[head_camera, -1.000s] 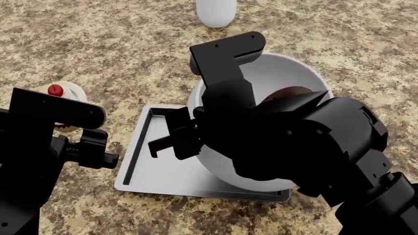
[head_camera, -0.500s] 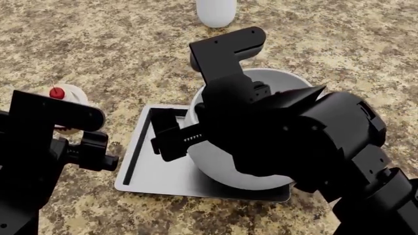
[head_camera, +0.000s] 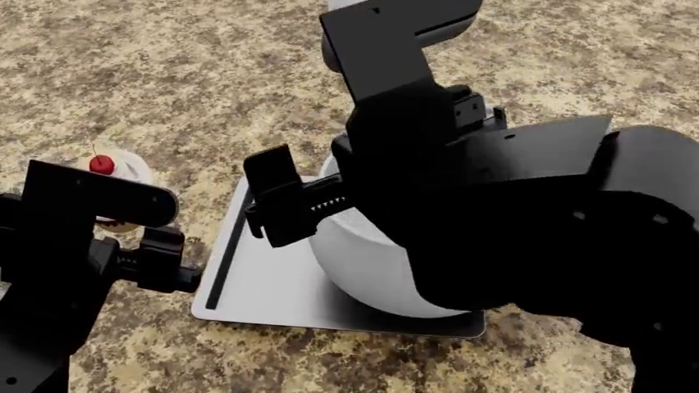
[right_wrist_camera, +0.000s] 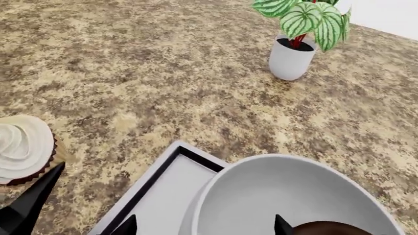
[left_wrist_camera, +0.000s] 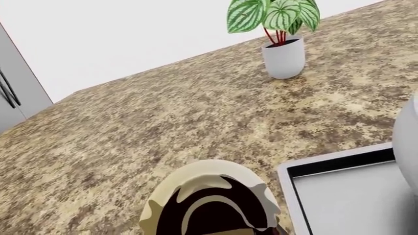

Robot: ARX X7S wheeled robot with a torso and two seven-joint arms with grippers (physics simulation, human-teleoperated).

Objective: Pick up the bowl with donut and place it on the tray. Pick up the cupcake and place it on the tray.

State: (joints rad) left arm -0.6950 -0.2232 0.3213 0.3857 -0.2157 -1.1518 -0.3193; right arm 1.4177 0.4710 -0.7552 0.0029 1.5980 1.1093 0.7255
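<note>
Right gripper (head_camera: 286, 205) has risen, fingers spread, off the one bowl (right_wrist_camera: 287, 196) on the tray (head_camera: 262, 286); only its wrist view shows the donut (right_wrist_camera: 330, 229). One cupcake (head_camera: 110, 176) sits near the tray's left edge; left gripper (head_camera: 164, 262): closure unclear.

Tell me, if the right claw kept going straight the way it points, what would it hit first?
Most likely the bowl: in the right wrist view the right claw has its open tips framing the bowl's near rim, with the donut deeper inside. Depth is hard to judge.

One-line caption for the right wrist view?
White bowl holding the donut sits on the tray; cupcake beside it on the counter.
</note>
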